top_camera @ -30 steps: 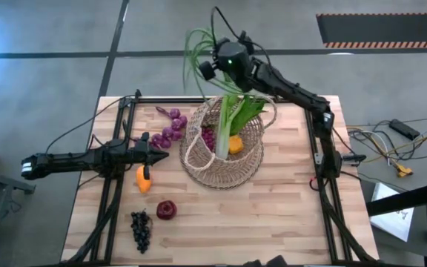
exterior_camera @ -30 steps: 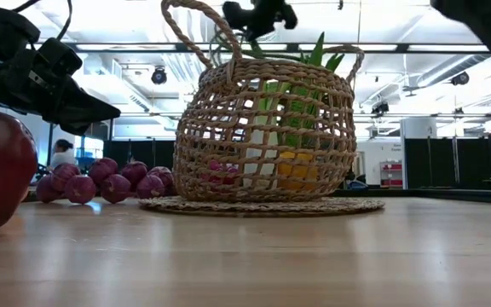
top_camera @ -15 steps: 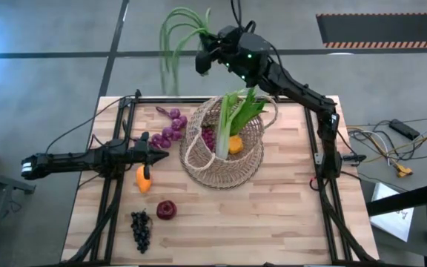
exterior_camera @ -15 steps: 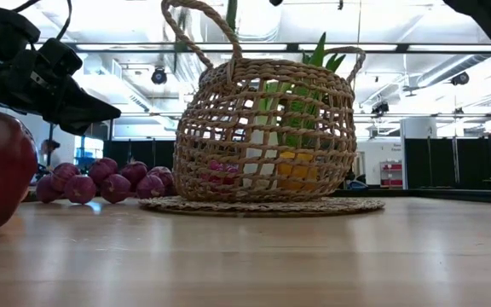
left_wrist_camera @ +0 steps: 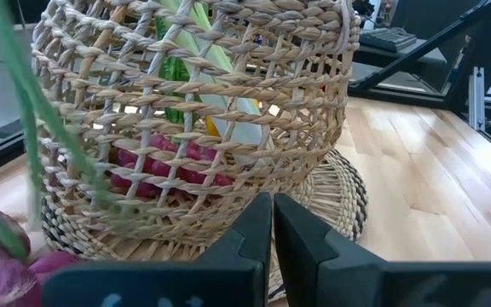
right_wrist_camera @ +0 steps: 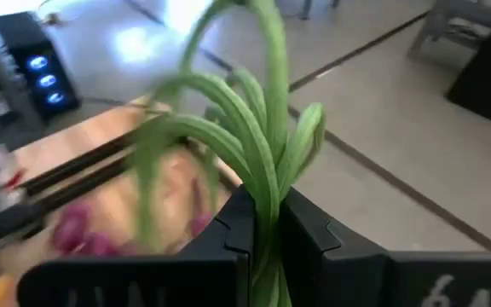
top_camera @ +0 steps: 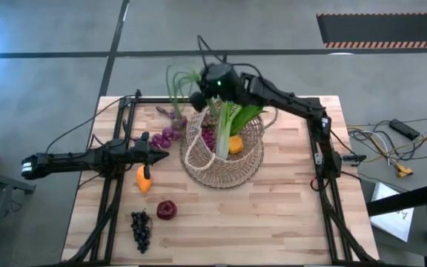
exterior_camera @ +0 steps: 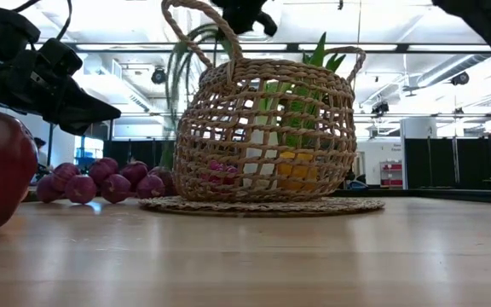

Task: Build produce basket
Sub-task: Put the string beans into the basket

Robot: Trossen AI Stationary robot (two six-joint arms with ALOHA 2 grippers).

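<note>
Right gripper (top_camera: 207, 87) is hovering above the far-left rim of the basket (top_camera: 199, 159), fingers (right_wrist_camera: 309, 230) pinching a bunch of scallions (right_wrist_camera: 262, 145); green tops are arcing out over the far bench edge. Basket is sitting mid-bench on a woven mat (exterior_camera: 348, 205), loop handle (exterior_camera: 196, 26) up. Inside it: a leek (top_camera: 225, 130) standing upright, an orange fruit (top_camera: 235, 144), red-purple grapes (top_camera: 208, 137). Left gripper (top_camera: 160, 154) is waiting low over the bench just left of the basket, fingers (left_wrist_camera: 247, 234) pressed together, holding nothing. Loose on the bench: red onions (top_camera: 170, 126) left of the basket, another orange fruit (top_camera: 144, 180) under the left gripper, red apple (top_camera: 166, 210), dark grapes (top_camera: 140, 228) near the front-left.
</note>
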